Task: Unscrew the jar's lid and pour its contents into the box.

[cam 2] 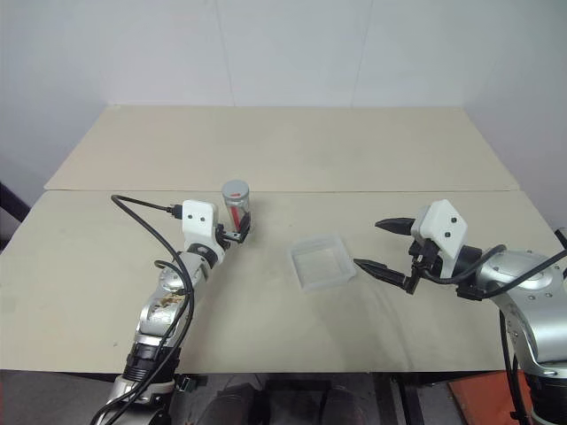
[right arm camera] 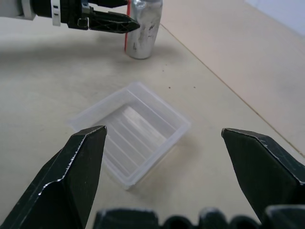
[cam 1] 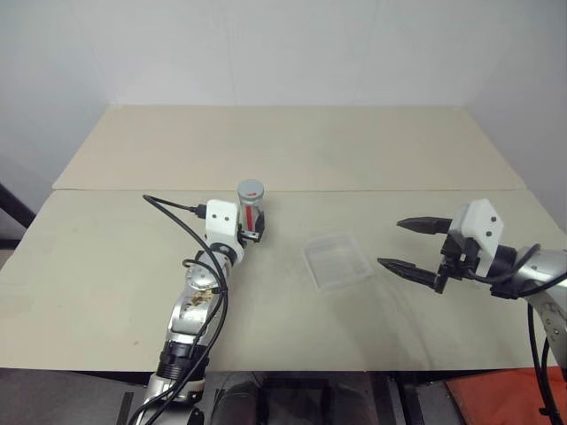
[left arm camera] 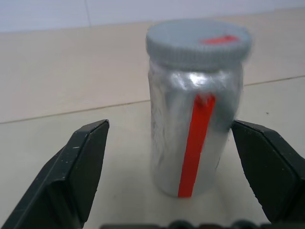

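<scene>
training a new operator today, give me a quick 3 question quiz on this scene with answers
1. True or false: the lid is on the jar.
2. Which claw has the jar between its open fingers: A) left claw, B) right claw?
3. What lies on the table between the jar and the right claw?

Key
1. True; the grey lid sits on top of the upright jar.
2. A; the left claw's fingers stand either side of the jar, not closed on it.
3. The box, clear plastic and with nothing visible in it.

Silver arms, white wrist housings, black cables.
</scene>
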You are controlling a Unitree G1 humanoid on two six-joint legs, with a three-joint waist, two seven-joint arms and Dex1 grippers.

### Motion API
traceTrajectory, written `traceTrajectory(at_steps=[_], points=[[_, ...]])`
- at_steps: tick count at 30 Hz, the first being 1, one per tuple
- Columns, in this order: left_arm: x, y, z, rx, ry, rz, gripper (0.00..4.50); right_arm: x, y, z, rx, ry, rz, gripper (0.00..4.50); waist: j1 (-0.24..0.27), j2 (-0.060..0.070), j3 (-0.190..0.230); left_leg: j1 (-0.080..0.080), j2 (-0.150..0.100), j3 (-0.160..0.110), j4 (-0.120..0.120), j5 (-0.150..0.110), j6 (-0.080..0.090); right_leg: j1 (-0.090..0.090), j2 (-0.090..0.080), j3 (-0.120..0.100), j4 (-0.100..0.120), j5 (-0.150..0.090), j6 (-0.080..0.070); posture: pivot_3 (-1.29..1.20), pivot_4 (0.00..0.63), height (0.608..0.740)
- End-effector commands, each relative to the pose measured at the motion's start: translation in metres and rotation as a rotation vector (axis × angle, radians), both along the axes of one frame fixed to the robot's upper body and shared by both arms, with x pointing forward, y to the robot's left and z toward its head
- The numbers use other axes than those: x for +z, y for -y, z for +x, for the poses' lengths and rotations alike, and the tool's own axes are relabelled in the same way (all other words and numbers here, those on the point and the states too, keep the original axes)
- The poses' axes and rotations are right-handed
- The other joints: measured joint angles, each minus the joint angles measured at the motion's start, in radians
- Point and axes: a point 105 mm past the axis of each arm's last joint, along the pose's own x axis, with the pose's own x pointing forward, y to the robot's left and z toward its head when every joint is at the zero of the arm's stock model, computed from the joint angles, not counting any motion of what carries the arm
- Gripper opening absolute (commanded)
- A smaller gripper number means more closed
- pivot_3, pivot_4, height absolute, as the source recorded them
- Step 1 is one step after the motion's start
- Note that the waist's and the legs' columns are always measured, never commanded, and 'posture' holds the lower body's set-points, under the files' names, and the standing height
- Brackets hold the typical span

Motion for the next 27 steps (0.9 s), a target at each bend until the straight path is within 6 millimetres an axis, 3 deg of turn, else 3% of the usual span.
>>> traceTrajectory(at_steps=[1,25,27], points=[[0.012,0.01,0.002,-0.005,0.065,0.015,4.41,0.014,-0.002,-0.004,0.015,0.065,-0.004,4.5,0.0,0.0,0.0,0.0,0.0,0.0,0.0,0.0,0.0,0.0,0.0,0.0,0.0,0.0,0.0,0.0,0.15,0.74],[0.02,0.028,0.038,0.074,0.115,0.001,4.41,0.016,-0.003,-0.006,0.026,0.071,-0.004,4.5,0.012,-0.001,0.0,0.0,0.0,-0.001,0.0,0.0,0.0,0.001,0.0,-0.001,-0.001,0.0,0.0,0.0,0.15,0.74],[0.02,0.029,0.039,0.064,0.118,0.003,4.04,0.016,-0.003,-0.007,0.025,0.071,-0.004,4.5,0.012,-0.001,0.0,0.0,0.0,-0.001,0.0,0.0,0.0,0.001,0.0,-0.001,0.0,0.0,0.0,0.0,0.15,0.74]])
